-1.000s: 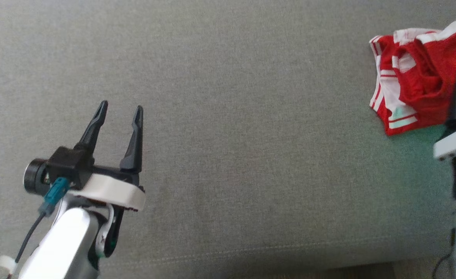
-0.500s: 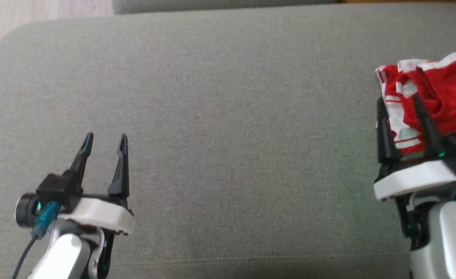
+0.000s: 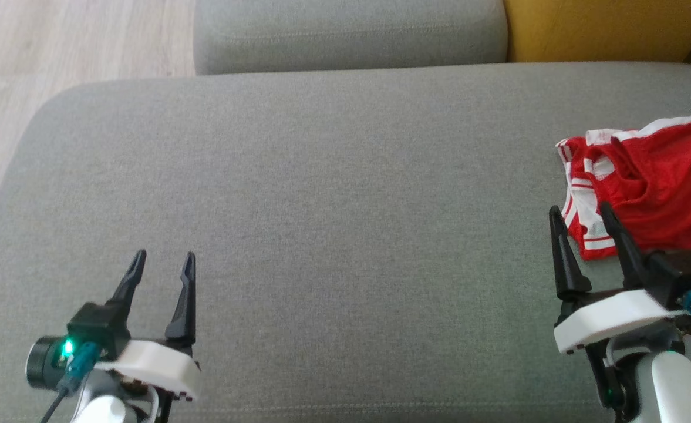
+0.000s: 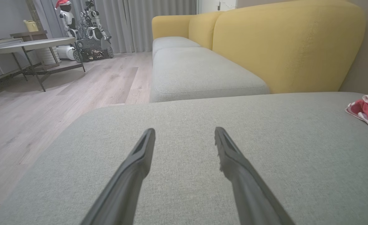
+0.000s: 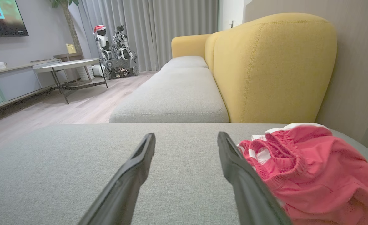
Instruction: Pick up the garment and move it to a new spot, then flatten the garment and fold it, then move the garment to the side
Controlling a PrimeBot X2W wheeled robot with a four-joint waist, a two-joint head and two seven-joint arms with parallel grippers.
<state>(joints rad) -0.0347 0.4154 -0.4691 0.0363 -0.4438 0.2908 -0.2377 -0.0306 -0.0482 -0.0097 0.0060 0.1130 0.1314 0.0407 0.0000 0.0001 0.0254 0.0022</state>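
Nearest to me in the head view, my left gripper [image 3: 164, 254] sits at about 7 o'clock over the grey seat cushion [image 3: 333, 194], its jaws spread wide with nothing between them. The left wrist view shows the same open gap over bare fabric. My right gripper [image 3: 579, 207] is at about 4 o'clock, jaws also spread and holding nothing. Its outer finger [image 3: 618, 241] crosses in front of the lower left corner of the garment [image 3: 656, 188], and I cannot tell whether it touches the cloth. The garment is a red piece with white stripes and a gathered waistband. It lies crumpled on the cushion at about 3 o'clock, close to the right edge. In the right wrist view it bunches up just beside the finger at 4 o'clock. From the left wrist it is a small heap well apart at 3 o'clock. Beyond the cushion, at 12 o'clock, is a second grey cushion [image 3: 345, 29] with a yellow backrest [image 3: 603, 26] to its right and a wood floor [image 3: 57, 41] at 10 o'clock. Farthest off, the right wrist view shows a round table [image 5: 68, 64], two parked robots [image 5: 115, 50] and grey curtains [image 5: 158, 28].
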